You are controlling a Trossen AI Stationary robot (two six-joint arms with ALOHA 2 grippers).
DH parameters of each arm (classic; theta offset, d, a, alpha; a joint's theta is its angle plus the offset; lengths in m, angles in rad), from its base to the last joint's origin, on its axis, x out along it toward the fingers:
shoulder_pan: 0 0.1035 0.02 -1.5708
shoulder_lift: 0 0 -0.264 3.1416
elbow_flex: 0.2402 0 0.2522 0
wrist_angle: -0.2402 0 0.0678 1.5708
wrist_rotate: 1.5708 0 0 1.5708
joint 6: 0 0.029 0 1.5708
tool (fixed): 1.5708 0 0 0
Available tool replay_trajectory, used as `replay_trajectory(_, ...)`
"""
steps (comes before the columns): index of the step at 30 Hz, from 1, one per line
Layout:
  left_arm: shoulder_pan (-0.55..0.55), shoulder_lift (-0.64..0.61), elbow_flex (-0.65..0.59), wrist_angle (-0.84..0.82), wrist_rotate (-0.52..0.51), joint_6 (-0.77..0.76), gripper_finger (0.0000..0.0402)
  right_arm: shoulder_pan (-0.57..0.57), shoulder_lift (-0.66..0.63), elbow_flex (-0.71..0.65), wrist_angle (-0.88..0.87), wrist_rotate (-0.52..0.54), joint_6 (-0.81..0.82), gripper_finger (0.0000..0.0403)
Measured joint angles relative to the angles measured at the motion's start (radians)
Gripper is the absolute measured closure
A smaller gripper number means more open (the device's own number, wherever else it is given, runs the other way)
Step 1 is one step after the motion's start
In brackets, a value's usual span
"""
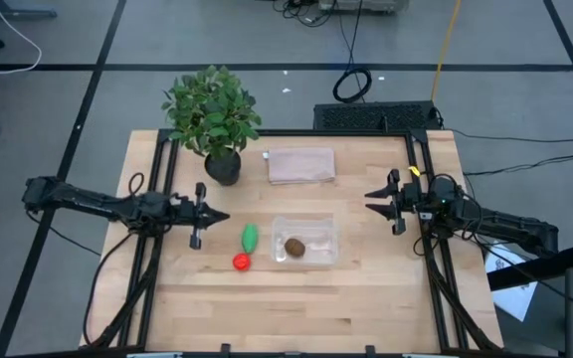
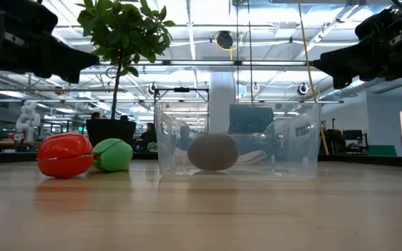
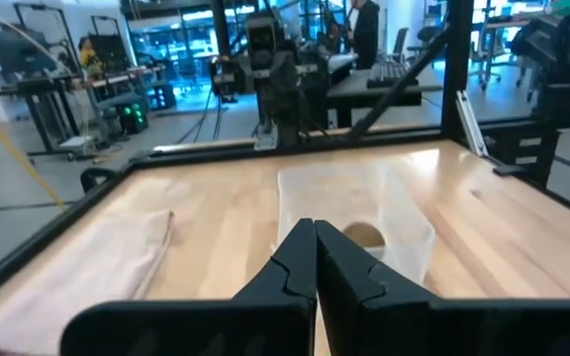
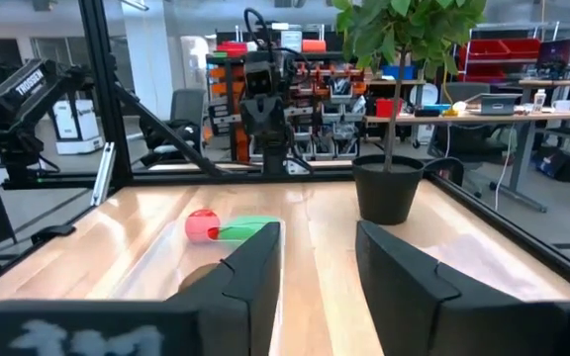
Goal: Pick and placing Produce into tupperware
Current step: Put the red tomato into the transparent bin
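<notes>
Overhead, pale wood table [image 1: 366,298], grey tiled floor, cluttered workshop beyond

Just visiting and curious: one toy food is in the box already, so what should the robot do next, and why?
Probably the left gripper, shut and nearest, should open and descend over the elongated green toy food. It and the round red toy food lie outside the clear plastic container holding the brown oval piece.
</notes>
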Motion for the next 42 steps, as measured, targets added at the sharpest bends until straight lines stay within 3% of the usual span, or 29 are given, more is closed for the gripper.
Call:
replay_trajectory(6,0.0,0.0,-0.007,-0.023,-0.027,0.008,0.0401,0.0,0.0,0.0,0.004,0.001,-0.023,0.038)
replay_trajectory(8,0.0,-0.001,-0.007,-0.023,-0.042,0.019,0.0401,0.0,0.0,0.0,0.015,0.006,-0.029,0.0394)
replay_trajectory(25,0.0,-0.045,-0.006,-0.077,-0.059,0.033,0.0401,0.0,0.048,0.0,0.015,0.06,-0.037,0.0403)
replay_trajectory(31,0.0,-0.045,-0.006,-0.073,-0.056,0.038,0.0401,0.001,0.08,0.027,0.097,0.094,0.001,0.0403)
replay_trajectory(34,0.0,-0.045,-0.006,-0.06,-0.039,0.038,0.0401,0.005,0.152,0.081,0.033,0.092,-0.004,0.0403)
replay_trajectory(42,0.0,-0.045,-0.006,-0.05,-0.035,0.045,0.0401,0.018,0.432,0.249,0.188,0.038,-0.03,0.0403)
